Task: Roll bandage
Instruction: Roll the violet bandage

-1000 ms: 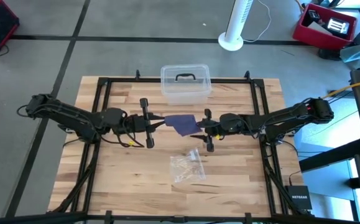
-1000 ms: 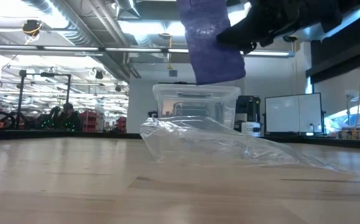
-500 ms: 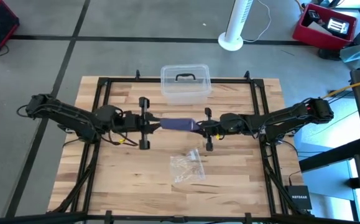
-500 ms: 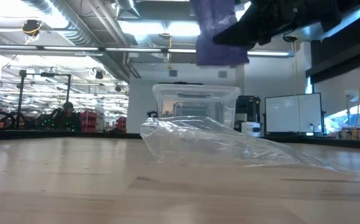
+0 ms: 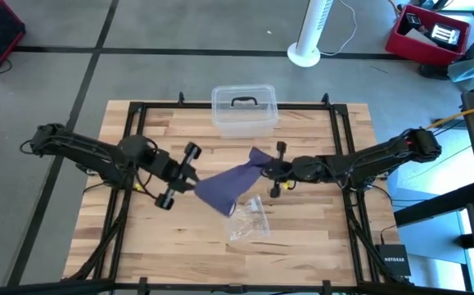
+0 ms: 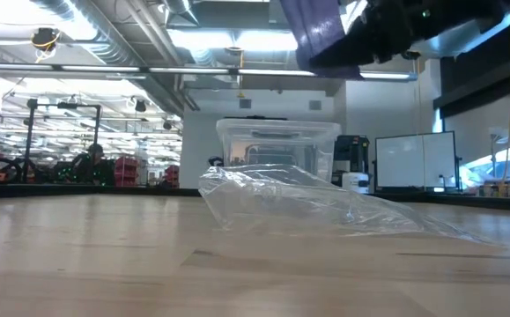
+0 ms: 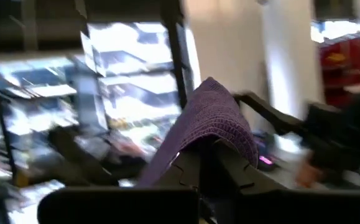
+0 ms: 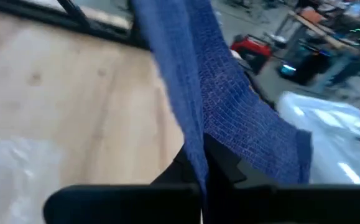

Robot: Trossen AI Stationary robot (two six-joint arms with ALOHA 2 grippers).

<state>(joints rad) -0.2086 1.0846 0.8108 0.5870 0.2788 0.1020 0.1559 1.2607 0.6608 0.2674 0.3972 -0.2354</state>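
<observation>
- Nearest me, the bag (image 5: 248,220) lies crumpled on the bench (image 5: 179,246); in the low view it sits in front of the box (image 6: 278,141).
- Above it the bandage (image 5: 230,183) now hangs slack and wide between the arms, clear of the bench. Half a second ago it was a taut narrow strip.
- My left claw (image 5: 183,174) is clamped on the bandage's higher end and has swung toward me, turning at an angle.
- My right claw (image 5: 271,170) has just snapped closed on the far end, cloth draped over its fingers (image 8: 220,163).
- I judge no roll has formed yet: both ends are held and the strip is spread out.
- Farthest off, the box stands at the bench's back edge.
</observation>
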